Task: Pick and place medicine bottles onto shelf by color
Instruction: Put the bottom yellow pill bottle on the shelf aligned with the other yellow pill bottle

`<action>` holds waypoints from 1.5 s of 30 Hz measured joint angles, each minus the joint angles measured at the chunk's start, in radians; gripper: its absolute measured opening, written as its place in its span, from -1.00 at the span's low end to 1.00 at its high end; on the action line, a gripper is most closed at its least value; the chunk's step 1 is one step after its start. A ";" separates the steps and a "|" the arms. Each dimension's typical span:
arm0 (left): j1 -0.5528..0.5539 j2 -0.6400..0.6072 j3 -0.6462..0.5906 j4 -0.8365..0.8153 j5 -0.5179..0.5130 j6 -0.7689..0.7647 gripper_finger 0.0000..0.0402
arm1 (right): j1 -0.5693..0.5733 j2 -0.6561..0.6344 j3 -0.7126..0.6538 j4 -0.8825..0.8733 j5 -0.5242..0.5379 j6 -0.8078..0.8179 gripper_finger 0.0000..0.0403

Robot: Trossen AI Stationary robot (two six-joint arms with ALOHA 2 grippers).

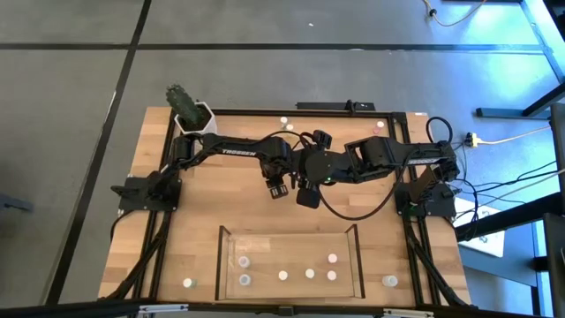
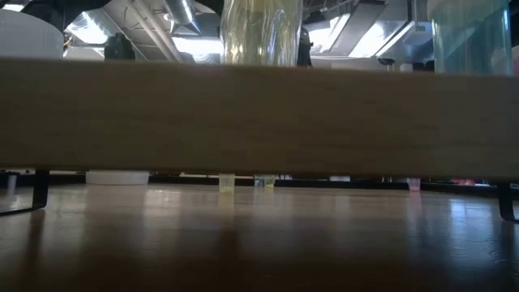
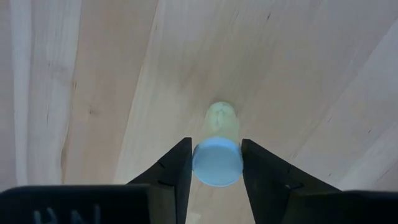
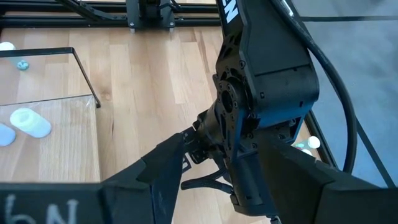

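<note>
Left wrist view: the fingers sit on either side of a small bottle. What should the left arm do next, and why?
Probably finish closing, then lift. The left tool has its fingers flanking the pale cap of the bottle, which stands on bare wood, seemingly touching or nearly so. The shelf lies nearer the table's front edge in the high view, so the bottle must be carried there.

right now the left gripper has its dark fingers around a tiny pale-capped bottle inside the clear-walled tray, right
Not quite: the left gripper does have its dark fingers on either side of the tiny pale-capped bottle, but on the bare wooden tabletop, outside the clear-walled tray. The high view shows that gripper well clear of the tray.
</note>
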 joint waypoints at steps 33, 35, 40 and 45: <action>-0.122 -0.183 0.000 -0.146 0.058 -0.217 -0.45 | 0.000 0.000 0.000 0.011 -0.002 0.000 0.03; -0.137 -0.187 0.000 -0.150 0.055 -0.269 -0.45 | 0.002 0.000 0.000 0.018 -0.002 -0.001 0.03; -0.181 -0.193 0.000 -0.182 0.055 -0.396 -0.45 | 0.002 0.000 0.000 0.044 -0.022 0.000 0.03; -0.223 -0.193 0.000 -0.181 0.054 -0.487 -0.45 | 0.001 0.000 0.000 0.085 -0.111 -0.009 0.03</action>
